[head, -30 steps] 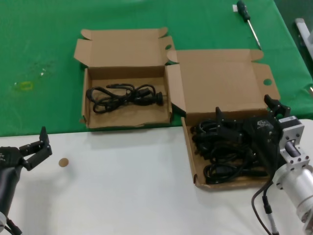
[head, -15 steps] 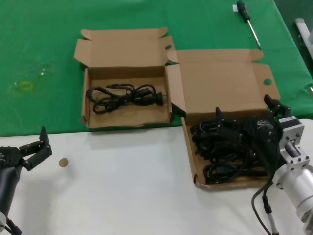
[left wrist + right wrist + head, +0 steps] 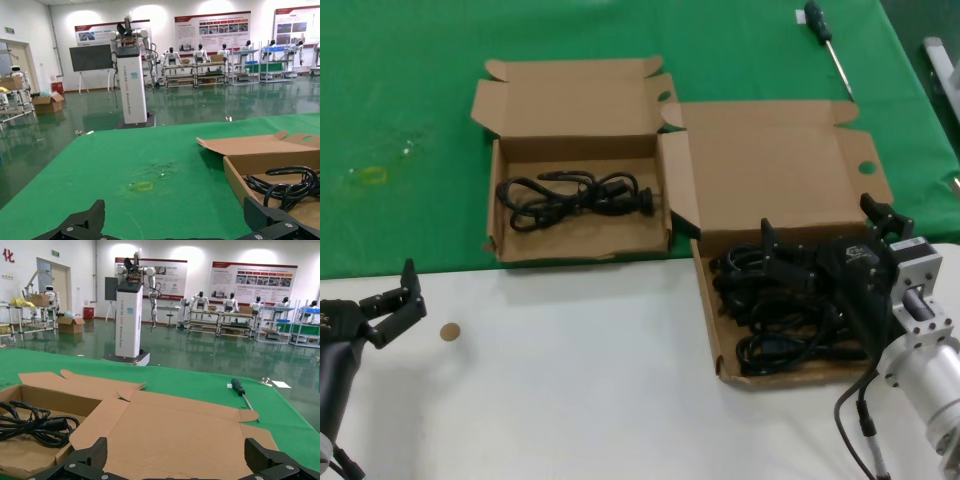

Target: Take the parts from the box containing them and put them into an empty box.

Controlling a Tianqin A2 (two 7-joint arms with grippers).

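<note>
The larger brown box (image 3: 706, 300), with a tall lid (image 3: 770, 170) and a holed side flap, holds several black cord bundles (image 3: 780, 310). My right gripper (image 3: 823, 228) hovers open over the back of this box, with nothing between its fingers. In the right wrist view the gripper (image 3: 177, 456) faces the lid (image 3: 175, 430). The smaller brown box (image 3: 570, 110) to the left holds one looped cord (image 3: 575, 195), which also shows in the left wrist view (image 3: 285, 185). My left gripper (image 3: 395, 300) is open and empty over the white table at the near left, and it shows in its own view (image 3: 175, 220).
A black-handled screwdriver (image 3: 828, 45) lies on the green cloth behind the larger box. A small brown disc (image 3: 449, 331) lies on the white table near my left gripper. A white object (image 3: 942, 60) sits at the far right edge.
</note>
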